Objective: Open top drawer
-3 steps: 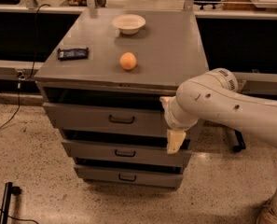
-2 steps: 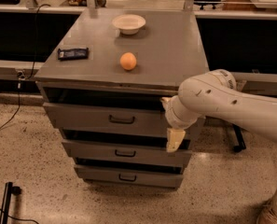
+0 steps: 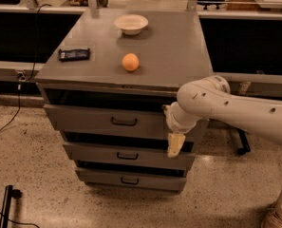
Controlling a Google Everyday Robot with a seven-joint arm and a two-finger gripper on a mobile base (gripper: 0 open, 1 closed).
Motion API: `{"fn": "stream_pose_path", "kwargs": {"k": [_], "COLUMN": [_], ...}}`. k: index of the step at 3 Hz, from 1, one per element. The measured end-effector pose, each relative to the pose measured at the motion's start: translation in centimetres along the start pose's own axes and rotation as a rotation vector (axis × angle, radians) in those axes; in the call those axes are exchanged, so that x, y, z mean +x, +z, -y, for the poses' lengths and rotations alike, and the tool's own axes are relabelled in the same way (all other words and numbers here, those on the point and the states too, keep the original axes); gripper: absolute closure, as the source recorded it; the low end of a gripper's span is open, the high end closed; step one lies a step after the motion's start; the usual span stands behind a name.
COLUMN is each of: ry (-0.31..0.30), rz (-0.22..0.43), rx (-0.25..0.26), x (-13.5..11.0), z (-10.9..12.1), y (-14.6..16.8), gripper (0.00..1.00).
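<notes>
The top drawer is the uppermost of three grey drawers in a grey metal cabinet. It has a small dark bar handle at its centre. A dark gap shows between its front panel and the cabinet top, so it stands slightly out. My gripper hangs down from the white arm at the right end of the top drawer's front. Its cream tip reaches in front of the middle drawer. It is well to the right of the handle.
On the cabinet top lie an orange, a white bowl and a dark flat bar. The bottom drawer sits near the speckled floor. Dark benches stand behind and cables lie at the left.
The gripper has shifted very slightly to the left. The drawers and the objects on top have not visibly moved.
</notes>
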State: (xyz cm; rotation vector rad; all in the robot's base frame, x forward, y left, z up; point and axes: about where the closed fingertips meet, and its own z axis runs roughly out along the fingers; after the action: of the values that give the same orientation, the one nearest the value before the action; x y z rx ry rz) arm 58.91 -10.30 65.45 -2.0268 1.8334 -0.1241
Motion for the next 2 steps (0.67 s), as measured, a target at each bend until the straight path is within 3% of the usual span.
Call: {"fn": "stream_pose_path", "kwargs": {"k": [1, 2], "ry": [0.016, 0.029], "rz": [-0.015, -0.022], "rx": [0.000, 0.004], "x": [0.64, 1.03], "z": [0.28, 0.20], "y": [0.55, 0.25], "gripper": [0.19, 0.30]}}
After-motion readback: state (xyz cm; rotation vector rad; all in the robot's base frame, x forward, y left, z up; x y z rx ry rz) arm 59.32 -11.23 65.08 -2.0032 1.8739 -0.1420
